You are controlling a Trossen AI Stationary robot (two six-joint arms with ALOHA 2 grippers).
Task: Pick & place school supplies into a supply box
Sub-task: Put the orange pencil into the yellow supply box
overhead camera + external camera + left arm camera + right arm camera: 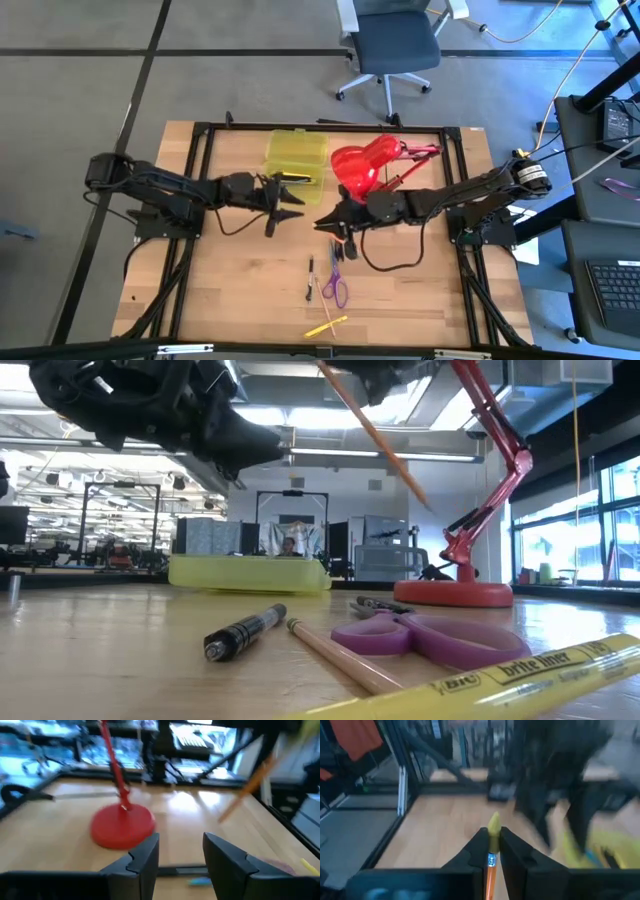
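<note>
While the left gripper (293,196) hangs with spread, empty fingers at the box's (295,155) 6 o'clock edge, the right gripper (335,222) pinches an orange pencil (349,241) at 4 o'clock from it in the high view. Scissors (337,287), a black pen (310,279) and a yellow highlighter (327,326) lie toward 6 o'clock. The low view shows the pencil (375,432) tilted in the air near the lamp (470,550). In the left wrist view the fingers (145,860) stand apart. In the right wrist view the pads (481,851) press the pencil (491,865).
</note>
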